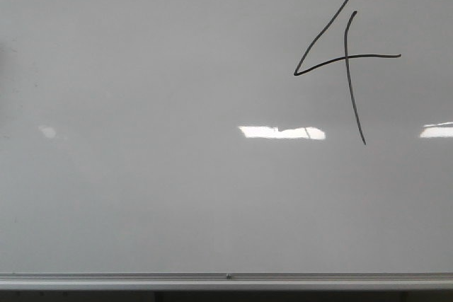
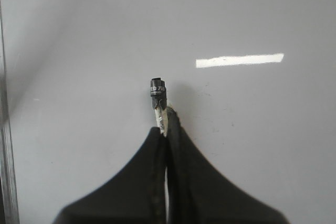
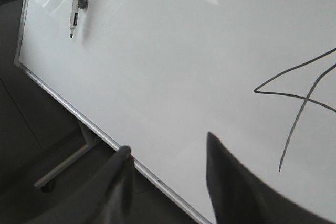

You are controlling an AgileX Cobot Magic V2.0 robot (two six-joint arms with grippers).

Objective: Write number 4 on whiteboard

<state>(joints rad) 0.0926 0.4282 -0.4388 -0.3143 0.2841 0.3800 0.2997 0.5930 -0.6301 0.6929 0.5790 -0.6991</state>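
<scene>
The number 4 (image 1: 347, 58) is drawn in thin black lines at the upper right of the whiteboard (image 1: 177, 104) in the front view. Part of it also shows in the right wrist view (image 3: 307, 98). My left gripper (image 2: 165, 124) is shut on a marker (image 2: 157, 90) with a white body and a black end, which points at the whiteboard (image 2: 262, 129) with no lines near it. My right gripper (image 3: 168, 142) is open and empty, back from the whiteboard (image 3: 184, 51) over its lower rail. Neither gripper shows in the front view.
A silver rail (image 1: 226, 281) runs along the board's bottom edge. Bright light reflections (image 1: 282, 132) lie on the board. In the right wrist view a white marker-like object (image 3: 73, 19) sits near the board's far corner, and the board's stand foot (image 3: 58, 169) is below.
</scene>
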